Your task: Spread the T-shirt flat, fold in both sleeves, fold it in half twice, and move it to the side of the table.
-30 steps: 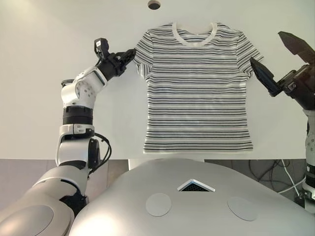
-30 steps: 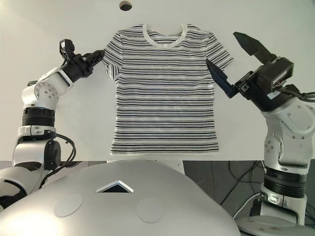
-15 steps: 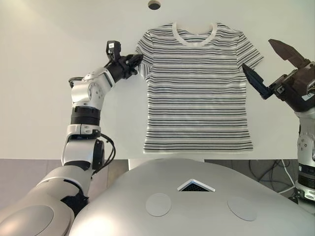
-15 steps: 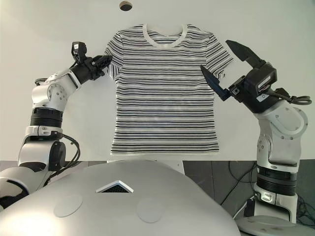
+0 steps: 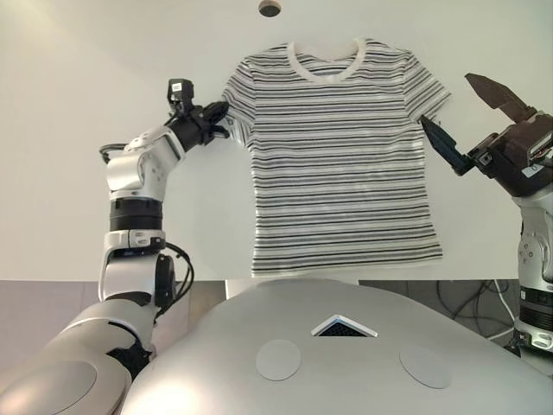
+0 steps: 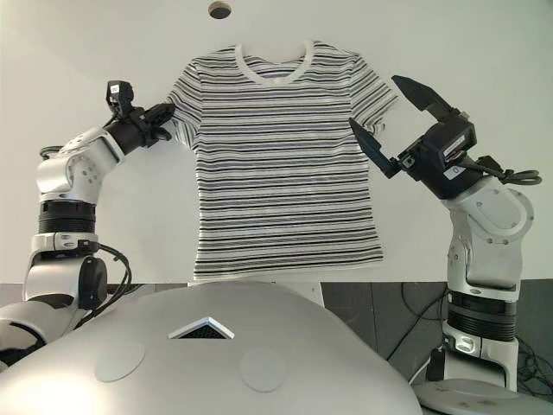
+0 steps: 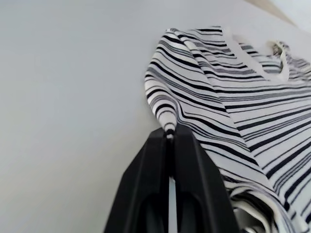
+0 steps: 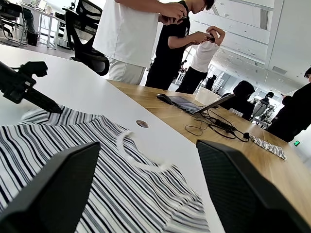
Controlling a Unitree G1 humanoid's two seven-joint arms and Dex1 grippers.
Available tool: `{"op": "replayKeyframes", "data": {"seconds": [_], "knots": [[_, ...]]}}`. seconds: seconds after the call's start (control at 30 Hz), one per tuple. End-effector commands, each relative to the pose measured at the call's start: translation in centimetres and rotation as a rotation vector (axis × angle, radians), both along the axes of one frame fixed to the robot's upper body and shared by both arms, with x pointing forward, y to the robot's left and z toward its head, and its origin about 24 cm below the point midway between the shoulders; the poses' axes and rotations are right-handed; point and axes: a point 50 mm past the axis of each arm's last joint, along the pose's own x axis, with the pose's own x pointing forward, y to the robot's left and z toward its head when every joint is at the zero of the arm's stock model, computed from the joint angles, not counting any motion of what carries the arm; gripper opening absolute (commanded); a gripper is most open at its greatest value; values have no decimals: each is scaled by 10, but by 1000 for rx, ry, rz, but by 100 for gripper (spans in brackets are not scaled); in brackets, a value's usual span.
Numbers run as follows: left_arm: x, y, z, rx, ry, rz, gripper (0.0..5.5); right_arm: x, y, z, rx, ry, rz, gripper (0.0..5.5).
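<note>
A black-and-white striped T-shirt (image 5: 341, 156) lies spread face up on the white table (image 5: 78, 190), collar away from me. My left gripper (image 5: 218, 119) is at the shirt's left sleeve and is shut on the sleeve's hem (image 7: 167, 127). The sleeve is drawn out to the left, and the shirt's upper part leans left. My right gripper (image 5: 445, 98) hovers wide open just off the right sleeve (image 5: 428, 86), with nothing between its fingers (image 8: 53, 189). The shirt (image 8: 97, 170) lies below it.
A round hole (image 5: 270, 8) sits in the table beyond the collar. The table's front edge (image 5: 69, 279) runs just below the shirt's hem. Bare table stretches left of the shirt. A wooden desk with a laptop (image 8: 187, 103) stands beyond the far edge.
My left gripper closed in on the left sleeve and then pulled it leftward, dragging the shirt's top left. My right gripper sank slightly near the right sleeve, still open.
</note>
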Motion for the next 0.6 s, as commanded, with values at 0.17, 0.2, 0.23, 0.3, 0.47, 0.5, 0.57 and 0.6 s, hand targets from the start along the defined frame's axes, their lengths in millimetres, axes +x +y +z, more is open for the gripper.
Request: {"op": "replayKeyframes", "data": {"seconds": [0.17, 0.2, 0.23, 0.3, 0.47, 0.5, 0.57, 0.6], "knots": [[-3, 20, 11, 116, -7, 24, 1, 4, 1, 2, -22, -13, 6, 372], [-2, 19, 12, 119, -15, 15, 1, 4, 1, 1, -22, -12, 6, 372], [-1, 13, 15, 134, -32, -6, 1, 3, 2, 1, -25, -11, 6, 372], [-2, -7, 19, 138, -57, -69, 1, 3, 2, 0, -29, -8, 6, 372], [-3, -46, 30, 160, -95, -178, 1, 3, 4, -4, -36, 2, 9, 372], [-2, -49, 33, 167, -99, -182, 1, 3, 5, -5, -37, 4, 10, 372], [-1, -57, 37, 179, -99, -200, 1, 2, 7, -8, -36, 13, 12, 372], [0, -61, 38, 185, -97, -211, 1, 2, 8, -10, -37, 17, 13, 372]]}}
